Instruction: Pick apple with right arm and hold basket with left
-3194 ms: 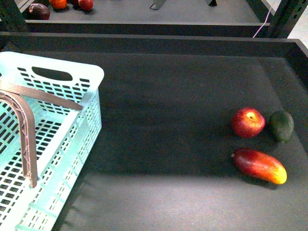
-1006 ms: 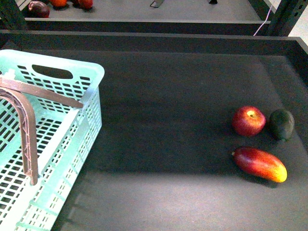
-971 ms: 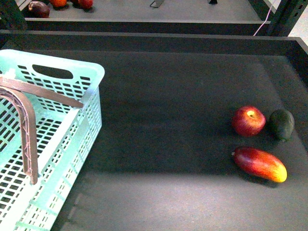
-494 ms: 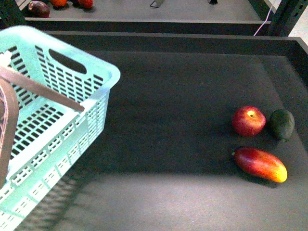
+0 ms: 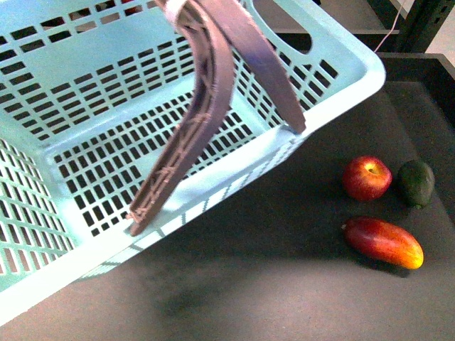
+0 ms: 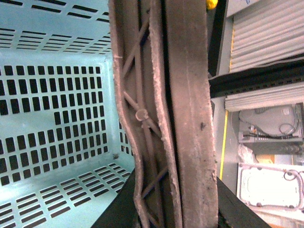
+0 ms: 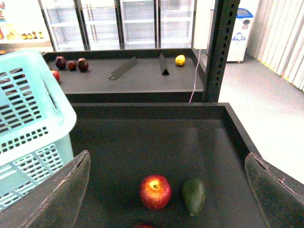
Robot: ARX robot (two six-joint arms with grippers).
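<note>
Round red apple [image 5: 367, 178] sits on black worktop [image 5: 284, 291], right side | right hand [image 7: 167, 156] wide open, empty, apple straight ahead, nearest | left hand [image 5: 217, 174] squeezes light turquoise plastic basket's brown handle, held up

Front camera looks down from the body, the basket [image 5: 359, 67] right up against the lens, its brown handle across it. Left wrist camera stares along its own fingers [image 6: 190, 118], very close, into that same basket. Right wrist camera sits high behind the right gripper [image 7: 167, 159], facing forward and down, sharing the apple [image 7: 155, 191] and avocado [image 7: 194, 195] just beyond it with the front view.
</note>
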